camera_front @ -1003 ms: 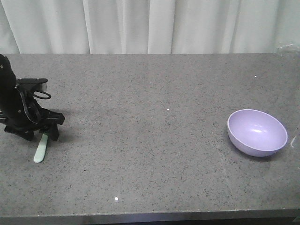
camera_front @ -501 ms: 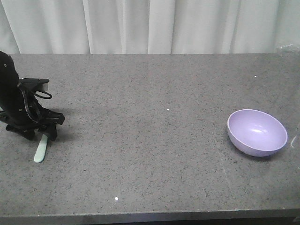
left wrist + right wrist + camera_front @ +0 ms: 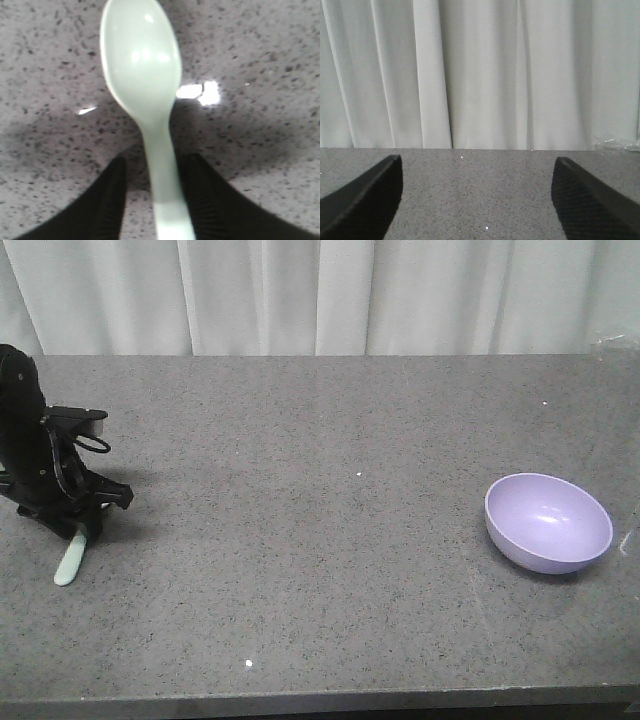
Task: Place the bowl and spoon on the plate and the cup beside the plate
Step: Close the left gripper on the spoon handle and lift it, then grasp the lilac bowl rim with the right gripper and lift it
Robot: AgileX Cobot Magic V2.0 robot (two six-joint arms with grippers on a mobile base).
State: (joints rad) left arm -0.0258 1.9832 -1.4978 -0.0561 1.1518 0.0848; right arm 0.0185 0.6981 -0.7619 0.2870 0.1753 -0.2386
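Where the black left arm comes in at the left edge of the front view, I see the left gripper (image 3: 72, 528) pointing down at the grey speckled table (image 3: 320, 570). The spoon (image 3: 67, 562) juts out from under it, slanting toward the lower left of the frame. Through the left wrist camera the spoon (image 3: 142, 75) fills the middle, bowl side up, its oval head at the top and its handle running down between the two dark fingers (image 3: 107, 200). A sliver of table shows between the handle and the finger on the frame's left. The other finger sits close against the handle, and I cannot tell whether the jaws are actually pinching it. The middle of the table holds only a few bright specks. Toward the right edge of the front view, the bowl (image 3: 548, 522) sits upright, well apart from the spoon. A white curtain (image 3: 350, 290) hangs behind the table. In the right wrist view, the right gripper (image 3: 476, 167) has its jaws spread wide apart with nothing between them, facing that curtain across the table.
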